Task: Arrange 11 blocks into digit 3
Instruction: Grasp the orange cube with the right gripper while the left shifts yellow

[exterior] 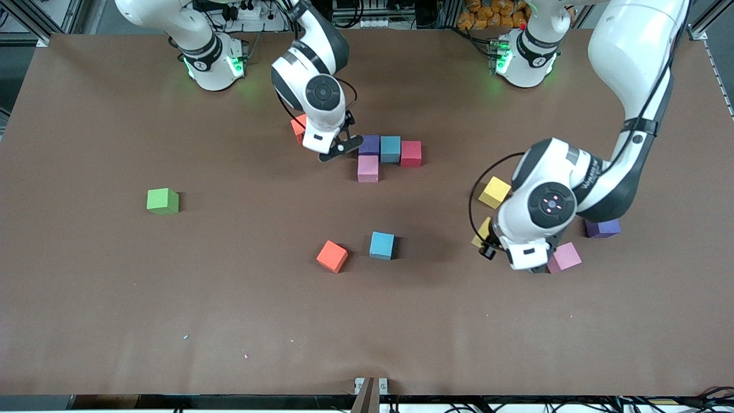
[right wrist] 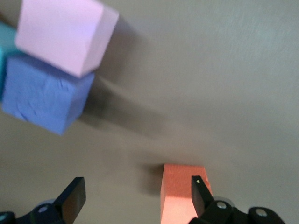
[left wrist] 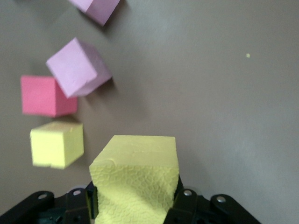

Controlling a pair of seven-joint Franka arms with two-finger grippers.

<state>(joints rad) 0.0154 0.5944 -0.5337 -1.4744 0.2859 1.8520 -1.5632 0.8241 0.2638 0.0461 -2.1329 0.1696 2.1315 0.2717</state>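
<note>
Four blocks (exterior: 390,152) form a start; left tool (left wrist: 135,205) grips a yellow block (left wrist: 135,179); right tool (right wrist: 135,196) hangs released, most cubes loose.

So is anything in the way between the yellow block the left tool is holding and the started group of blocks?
Nothing visible: the left tool holds the yellow block, and bare table lies toward the block group.
</note>
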